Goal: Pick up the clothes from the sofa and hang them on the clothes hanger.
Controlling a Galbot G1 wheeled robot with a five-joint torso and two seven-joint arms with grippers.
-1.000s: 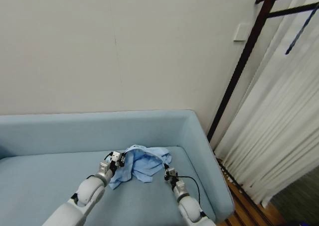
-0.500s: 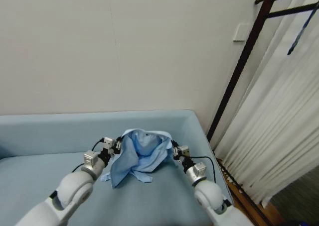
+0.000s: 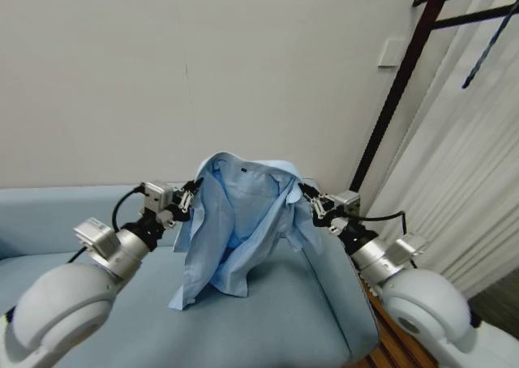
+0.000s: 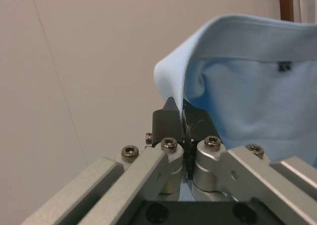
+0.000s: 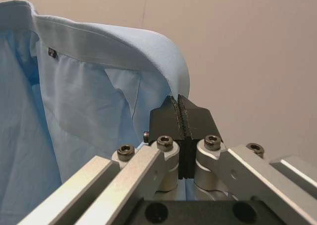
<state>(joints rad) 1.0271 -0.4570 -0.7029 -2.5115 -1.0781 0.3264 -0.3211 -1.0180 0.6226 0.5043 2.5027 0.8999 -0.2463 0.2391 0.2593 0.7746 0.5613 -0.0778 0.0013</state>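
Light-blue collared fabric shirt [image 3: 243, 222] hung in the air above the pale-blue upholstered sofa [image 3: 73, 206], collar uppermost, front open, lower hem near the seat cushion. Left pincer [image 3: 192, 198] was clamped tight on the collar's left end. Right pincer [image 3: 306, 196] was clamped tight on the collar's right end, fabric pinched between dark pads. Dark wooden clothes hanger stand [image 3: 395, 104] stood beside the sofa's right arm, apart from the shirt.

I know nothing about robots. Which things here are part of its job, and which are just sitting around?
Part of the job: light blue shirt, held up by its collar; left gripper and right gripper, both shut on it; sofa; dark clothes rack.

Just there: white curtain; wall plate.
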